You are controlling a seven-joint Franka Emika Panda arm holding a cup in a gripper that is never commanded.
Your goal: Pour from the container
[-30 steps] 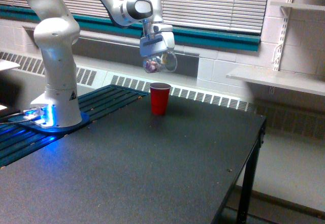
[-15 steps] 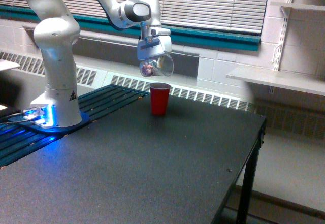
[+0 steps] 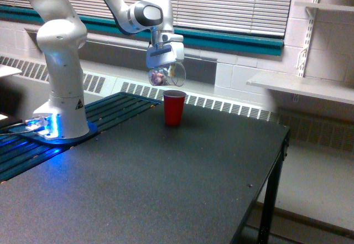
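One black table (image 3: pixel 166 188) fills the foreground. One red cup (image 3: pixel 174 107) stands upright on its far part, mouth open; its contents cannot be seen. Above it and slightly toward the exterior view's left, one container (image 3: pixel 166 76) hangs in the air, clear-walled, tipped on its side with small brownish-pink pieces gathered at its left end. The gripper (image 3: pixel 164 61) grasps it from the side, jaws closed against its wall. One white arm base (image 3: pixel 62 89) stands at the left.

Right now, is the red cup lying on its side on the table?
No, the red cup stands upright on the black table, open end up, below the clear container held in the gripper.
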